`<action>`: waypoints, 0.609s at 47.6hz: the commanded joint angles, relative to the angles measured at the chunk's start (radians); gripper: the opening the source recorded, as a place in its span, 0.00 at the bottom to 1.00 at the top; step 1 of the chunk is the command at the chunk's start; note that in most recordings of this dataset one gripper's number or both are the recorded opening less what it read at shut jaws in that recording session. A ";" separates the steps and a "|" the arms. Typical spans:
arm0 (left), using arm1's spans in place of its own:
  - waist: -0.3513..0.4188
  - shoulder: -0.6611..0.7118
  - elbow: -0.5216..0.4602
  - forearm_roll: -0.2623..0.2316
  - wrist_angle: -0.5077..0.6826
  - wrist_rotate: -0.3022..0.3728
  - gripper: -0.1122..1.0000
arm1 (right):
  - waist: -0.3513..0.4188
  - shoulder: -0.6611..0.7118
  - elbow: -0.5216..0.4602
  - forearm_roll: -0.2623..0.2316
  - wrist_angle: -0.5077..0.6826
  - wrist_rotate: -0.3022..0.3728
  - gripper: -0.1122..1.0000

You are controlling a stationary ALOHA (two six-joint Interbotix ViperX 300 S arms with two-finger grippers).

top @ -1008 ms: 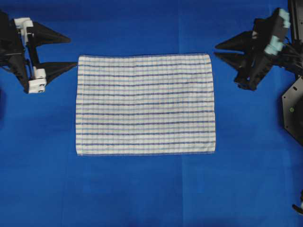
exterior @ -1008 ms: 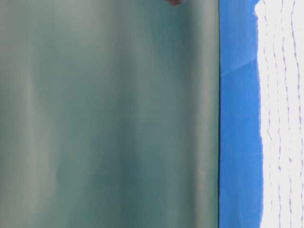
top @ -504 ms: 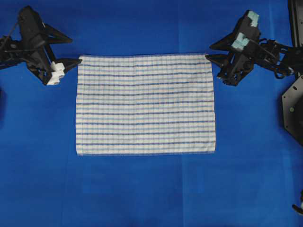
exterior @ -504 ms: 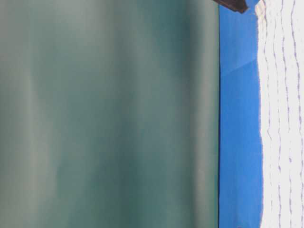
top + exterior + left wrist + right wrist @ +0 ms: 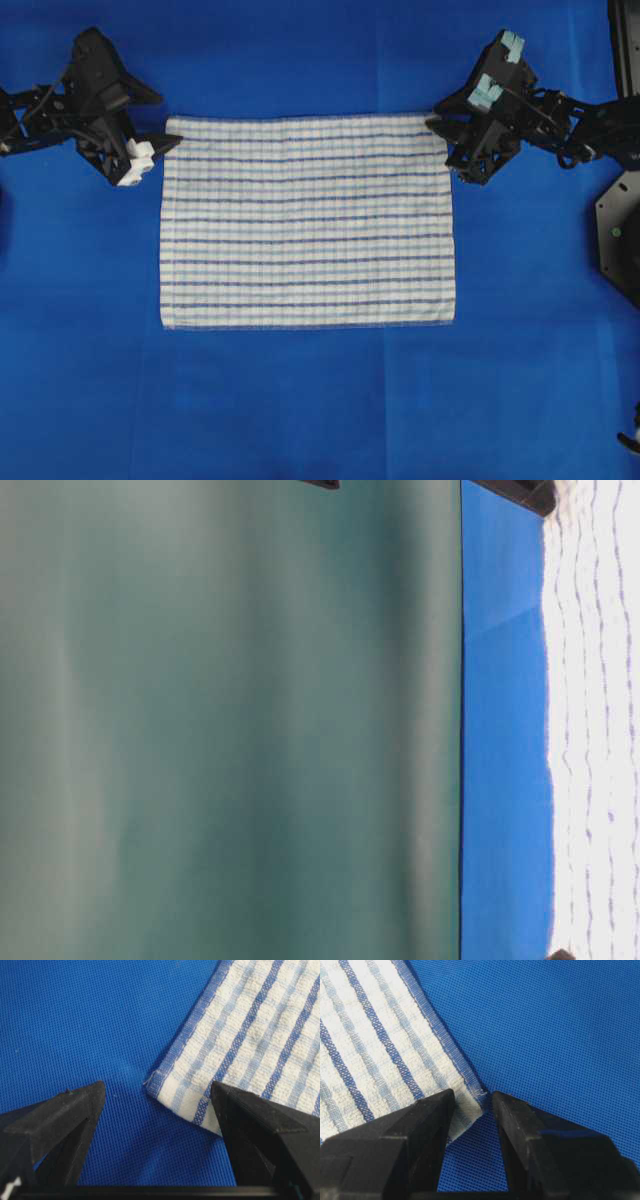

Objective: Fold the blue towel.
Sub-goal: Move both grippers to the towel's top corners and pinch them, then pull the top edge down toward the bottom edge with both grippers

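The blue towel (image 5: 307, 220), white with thin blue check stripes, lies flat and unfolded on the table. Its far edge shows in the table-level view (image 5: 600, 730). My left gripper (image 5: 170, 122) is at its top-left corner. In the left wrist view this gripper (image 5: 157, 1085) is wide open, with the towel's corner (image 5: 250, 1025) between the fingers and the right finger over the hem. My right gripper (image 5: 438, 120) is at the top-right corner. In the right wrist view its jaws (image 5: 474, 1094) stand narrowly apart astride the towel's corner tip (image 5: 370, 1050), not pinching it.
A plain blue table covering (image 5: 300, 400) lies under everything. A black base plate (image 5: 620, 230) sits at the right edge. A blurred green surface (image 5: 230, 730) fills the left of the table-level view.
Both grippers moved inward and down to the towel's top corners. The right jaws narrowed around the corner. The towel has not moved.
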 commanded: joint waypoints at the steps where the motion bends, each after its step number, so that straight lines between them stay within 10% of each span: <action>1: 0.005 -0.003 -0.014 -0.002 -0.006 -0.002 0.84 | -0.002 -0.008 -0.008 0.003 -0.008 -0.002 0.78; 8: 0.005 -0.003 -0.012 -0.002 0.008 -0.002 0.75 | -0.002 -0.008 -0.009 0.002 -0.008 -0.003 0.75; 21: -0.017 -0.005 -0.009 0.000 0.041 0.002 0.14 | -0.002 -0.008 -0.009 -0.003 -0.008 -0.009 0.36; 29: -0.023 -0.008 -0.012 -0.002 0.041 0.003 0.13 | -0.002 -0.008 -0.009 -0.003 -0.008 -0.008 0.36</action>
